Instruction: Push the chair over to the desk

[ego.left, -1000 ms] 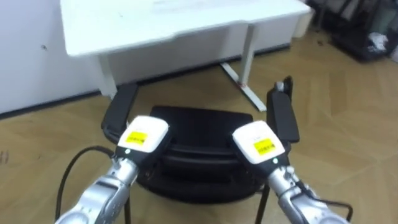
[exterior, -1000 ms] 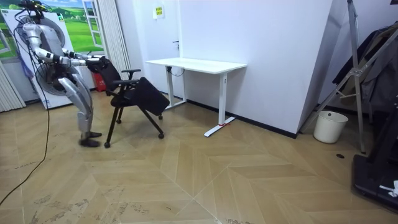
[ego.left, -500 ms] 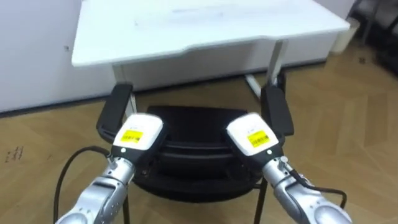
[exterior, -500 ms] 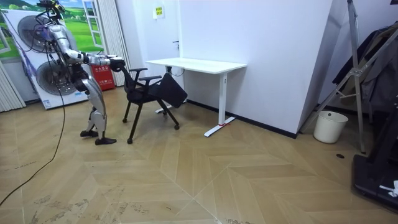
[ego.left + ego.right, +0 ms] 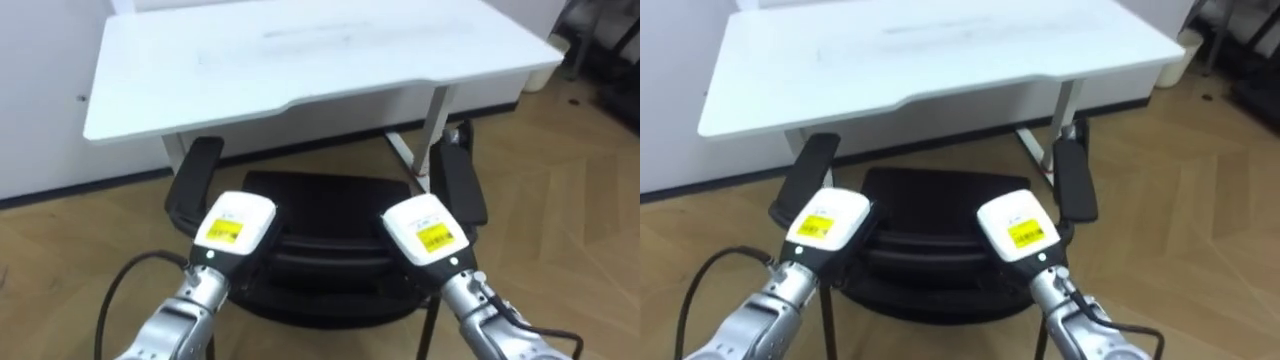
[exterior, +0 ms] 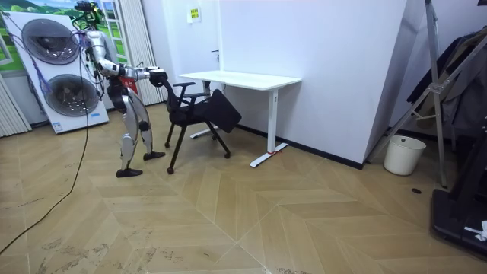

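- The chair (image 5: pixel 330 200) is a black one with armrests and sits just in front of the white desk (image 5: pixel 300 60). Its seat faces the desk, and the front ends of the armrests are close to the desk's front edge.
- My guess on handling: stiff frame, not heavy, should slide okay on the wood floor. A push up high on the backrest could tip it instead of moving it, and an uneven push would probably turn it away from the desk.
- The best place to take hold looks like the top edge of the backrest, one hand on each side.
- That's pretty much the pose here. The left hand (image 5: pixel 235 225) and right hand (image 5: pixel 428 228) are both up at the backrest top, on the side away from the desk, level with each other and well apart.
- The fingers are hidden behind the backs of the hands, so I can't tell if they're wrapped over the edge or just pressed flat.
- In the room view the robot stands behind the chair (image 6: pixel 199 114), on the far side from the desk, with both arms stretched forward.
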You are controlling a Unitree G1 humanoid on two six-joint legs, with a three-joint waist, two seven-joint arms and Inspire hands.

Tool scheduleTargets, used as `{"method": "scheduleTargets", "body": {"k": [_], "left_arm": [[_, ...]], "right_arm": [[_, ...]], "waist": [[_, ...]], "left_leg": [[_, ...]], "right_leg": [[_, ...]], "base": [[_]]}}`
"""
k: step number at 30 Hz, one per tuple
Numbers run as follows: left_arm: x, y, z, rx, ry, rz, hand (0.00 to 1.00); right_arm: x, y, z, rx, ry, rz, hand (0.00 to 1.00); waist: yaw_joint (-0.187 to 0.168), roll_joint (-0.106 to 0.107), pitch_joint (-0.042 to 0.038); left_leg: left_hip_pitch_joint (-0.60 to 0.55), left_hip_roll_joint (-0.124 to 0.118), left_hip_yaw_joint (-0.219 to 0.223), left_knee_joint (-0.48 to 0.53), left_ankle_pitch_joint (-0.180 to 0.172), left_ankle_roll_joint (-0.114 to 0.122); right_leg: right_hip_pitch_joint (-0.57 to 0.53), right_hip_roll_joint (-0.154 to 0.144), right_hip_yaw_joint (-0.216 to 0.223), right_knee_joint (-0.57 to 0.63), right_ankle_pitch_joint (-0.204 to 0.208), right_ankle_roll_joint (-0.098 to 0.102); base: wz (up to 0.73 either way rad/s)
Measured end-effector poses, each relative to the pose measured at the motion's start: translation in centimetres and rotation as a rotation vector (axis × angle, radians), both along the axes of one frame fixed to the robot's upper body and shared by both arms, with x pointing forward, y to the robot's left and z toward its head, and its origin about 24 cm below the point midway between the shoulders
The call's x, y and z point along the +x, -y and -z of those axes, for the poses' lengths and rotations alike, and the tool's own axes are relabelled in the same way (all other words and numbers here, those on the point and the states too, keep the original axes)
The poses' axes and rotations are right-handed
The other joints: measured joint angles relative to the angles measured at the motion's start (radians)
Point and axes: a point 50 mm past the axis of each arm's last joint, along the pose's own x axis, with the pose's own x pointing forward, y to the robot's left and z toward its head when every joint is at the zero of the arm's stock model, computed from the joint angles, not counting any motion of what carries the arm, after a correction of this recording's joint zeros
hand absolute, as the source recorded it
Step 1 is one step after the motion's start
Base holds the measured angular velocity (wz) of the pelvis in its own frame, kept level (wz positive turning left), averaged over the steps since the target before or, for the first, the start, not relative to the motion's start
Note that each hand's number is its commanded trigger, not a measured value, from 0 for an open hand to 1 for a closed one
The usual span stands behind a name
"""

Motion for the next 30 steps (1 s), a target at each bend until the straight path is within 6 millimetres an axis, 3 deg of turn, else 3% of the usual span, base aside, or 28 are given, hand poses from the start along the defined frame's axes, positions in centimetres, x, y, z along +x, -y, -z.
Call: {"method": "scheduleTargets", "body": {"k": [3,7,11,14,15,16,17,19,21,22,24,26,28,30], "left_arm": [[0.4,0.1,-0.2,0.001,0.002,-0.007,1.00],[0.7,0.1,-0.5,0.006,0.003,-0.005,1.00],[0.9,0.2,-0.7,0.007,0.004,-0.001,1.00],[1.3,0.4,-0.8,0.008,-0.001,0.011,1.00],[1.4,0.5,-0.7,0.012,-0.008,0.016,1.00],[1.5,0.6,-0.5,0.018,-0.020,0.019,1.00],[1.5,0.6,-0.4,0.018,-0.026,0.020,1.00],[1.5,0.7,0.0,0.018,-0.042,0.026,1.00],[1.6,0.8,0.0,0.021,-0.044,0.034,1.00],[1.8,0.8,0.1,0.025,-0.048,0.041,1.00],[1.7,0.9,0.3,0.035,-0.052,0.054,1.00],[2.1,0.9,0.0,0.043,-0.038,0.060,1.00],[1.9,0.2,0.4,0.058,-0.039,0.059,1.00],[1.5,-0.3,0.7,0.064,-0.042,0.059,1.00]], "right_arm": [[0.2,-0.1,-0.3,-0.014,0.021,0.004,1.00],[0.3,0.0,-0.5,-0.013,0.026,0.015,1.00],[0.3,0.1,-0.7,-0.017,0.030,0.019,1.00],[0.4,0.3,-0.7,-0.015,0.029,0.030,1.00],[0.3,0.4,-0.5,-0.015,0.021,0.035,1.00],[0.2,0.4,-0.2,-0.014,0.009,0.040,1.00],[0.2,0.4,-0.1,-0.013,0.002,0.043,1.00],[0.0,0.6,0.4,-0.014,-0.016,0.051,1.00],[-0.1,0.7,0.6,-0.006,-0.029,0.059,1.00],[-0.2,0.7,0.7,0.003,-0.034,0.065,1.00],[-0.4,0.7,1.0,0.016,-0.046,0.075,1.00],[-0.4,0.5,1.1,0.027,-0.050,0.082,1.00],[-0.5,-0.3,1.6,0.033,-0.066,0.079,1.00],[-0.7,-0.6,1.7,0.040,-0.075,0.068,1.00]], "waist": [[-0.014,-0.001,0.0078],[-0.012,-0.019,0.0056],[-0.016,-0.020,0.0050],[-0.018,-0.019,0.0051],[-0.019,-0.026,0.0070],[-0.019,-0.030,0.0075],[-0.019,-0.029,0.0084],[-0.036,-0.015,0.0135],[-0.046,-0.005,0.0122],[-0.046,-0.010,0.0147],[-0.050,-0.006,0.0127],[-0.052,0.003,0.0110],[-0.040,0.022,0.0154],[-0.041,0.024,0.0157]], "left_leg": [[0.024,-0.025,0.020,0.000,-0.031,0.018],[0.043,-0.051,0.056,-0.008,-0.073,0.031],[0.042,-0.064,0.062,0.011,-0.100,0.043],[0.039,-0.068,0.063,0.029,-0.122,0.060],[0.054,-0.078,0.064,0.027,-0.126,0.065],[0.073,-0.084,0.068,0.026,-0.132,0.070],[0.082,-0.083,0.066,0.027,-0.138,0.076],[0.095,-0.081,0.050,0.051,-0.163,0.087],[0.104,-0.080,0.038,0.057,-0.171,0.095],[0.111,-0.079,0.029,0.057,-0.177,0.102],[0.120,-0.079,0.010,0.059,-0.183,0.108],[0.118,-0.082,-0.039,0.058,-0.184,0.115],[0.133,-0.077,-0.125,0.051,-0.184,0.116],[0.148,-0.080,-0.179,0.041,-0.183,0.114]], "right_leg": [[0.039,-0.027,0.011,-0.047,0.015,0.021],[0.048,-0.068,0.018,-0.039,0.005,0.046],[0.028,-0.090,0.010,0.011,-0.001,0.061],[-0.018,-0.120,-0.027,0.148,-0.003,0.066],[-0.052,-0.147,-0.041,0.250,0.002,0.074],[-0.083,-0.173,-0.040,0.339,0.019,0.084],[-0.099,-0.182,-0.038,0.377,0.034,0.080],[-0.140,-0.194,-0.037,0.490,0.112,0.060],[-0.162,-0.193,-0.025,0.542,0.169,0.046],[-0.167,-0.189,-0.017,0.560,0.205,0.045],[-0.164,-0.179,-0.017,0.559,0.234,0.042],[-0.161,-0.151,-0.013,0.533,0.218,0.042],[-0.179,-0.069,-0.020,0.496,0.141,0.029],[-0.202,-0.008,-0.017,0.427,0.107,0.021]], "base": [[-0.15],[-0.16],[-0.09],[0.00],[0.00],[0.00],[0.00],[0.11],[0.17],[0.13],[0.20],[0.05],[-0.13],[0.20]]}}
